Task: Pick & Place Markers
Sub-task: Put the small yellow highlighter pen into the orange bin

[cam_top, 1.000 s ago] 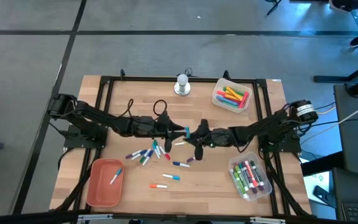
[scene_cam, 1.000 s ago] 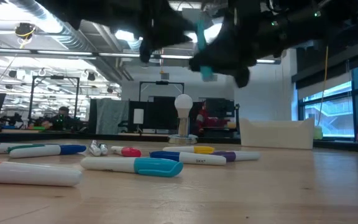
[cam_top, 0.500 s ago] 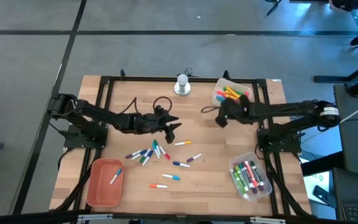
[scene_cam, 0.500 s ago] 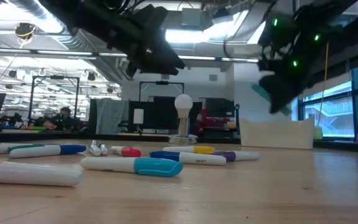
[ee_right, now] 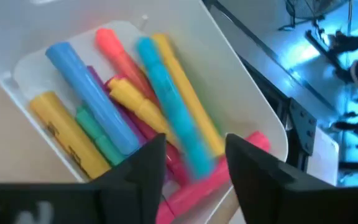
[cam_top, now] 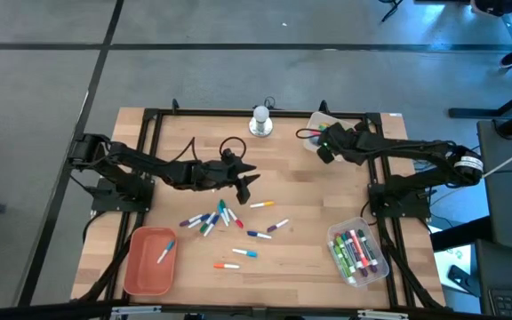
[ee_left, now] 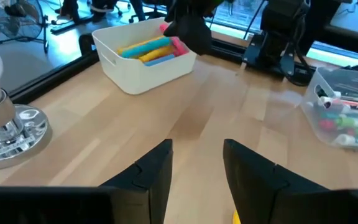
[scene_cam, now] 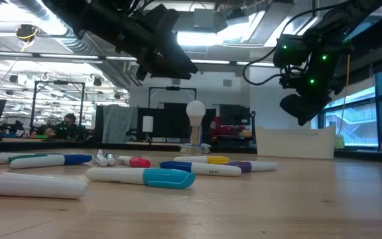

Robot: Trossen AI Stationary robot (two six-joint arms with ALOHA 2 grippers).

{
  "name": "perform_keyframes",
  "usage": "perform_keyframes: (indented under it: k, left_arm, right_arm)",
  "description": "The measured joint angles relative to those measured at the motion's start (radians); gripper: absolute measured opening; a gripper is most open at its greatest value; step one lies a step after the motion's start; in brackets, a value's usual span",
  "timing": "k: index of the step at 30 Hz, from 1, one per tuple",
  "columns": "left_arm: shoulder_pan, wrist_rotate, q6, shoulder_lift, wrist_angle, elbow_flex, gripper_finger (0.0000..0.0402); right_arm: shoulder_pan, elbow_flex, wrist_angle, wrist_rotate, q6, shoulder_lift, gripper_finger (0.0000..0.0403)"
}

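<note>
Our right claw [cam_top: 325, 148] hangs released over the white bin [ee_right: 241, 118], where a teal marker [ee_right: 173, 112] lies among thick coloured ones. Our left claw [cam_top: 249, 181] hovers released mid-desk [cam_top: 300, 191], above the loose markers [cam_top: 213, 219]. A clear box [cam_top: 359, 252] holds others; one lies in the orange tray [cam_top: 149, 260].

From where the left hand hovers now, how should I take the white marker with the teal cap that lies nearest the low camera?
Grip the white marker with the teal cap at mid-barrel, coming straight down from above. It lies flat on the table, apart from the other markers, so fingers can close across its narrow width. The left hand is open above the table; turn it so the fingers straddle the barrel crosswise.
</note>
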Motion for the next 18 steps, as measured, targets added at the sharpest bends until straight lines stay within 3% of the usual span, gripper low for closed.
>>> perform_keyframes:
  k: [4,8,13,18]
  left_arm:
    - [0.0,0.001,0.0,0.0,-0.032,0.0,0.0138]
    - [0.0,0.002,0.046,0.0,-0.118,0.0,0.0136]
    - [0.008,0.102,0.127,0.0,-0.281,0.001,0.0135]
    - [0.019,0.202,0.235,0.073,-0.278,0.002,0.0126]
  right_arm:
    - [0.013,0.0,0.001,-0.001,0.068,0.0,0.0207]
    - [0.103,0.0,0.018,-0.024,0.116,-0.02,0.0223]
    - [0.3,0.0,0.115,-0.127,0.181,-0.051,0.0225]
    - [0.455,0.0,0.309,-0.318,0.174,-0.06,0.0226]
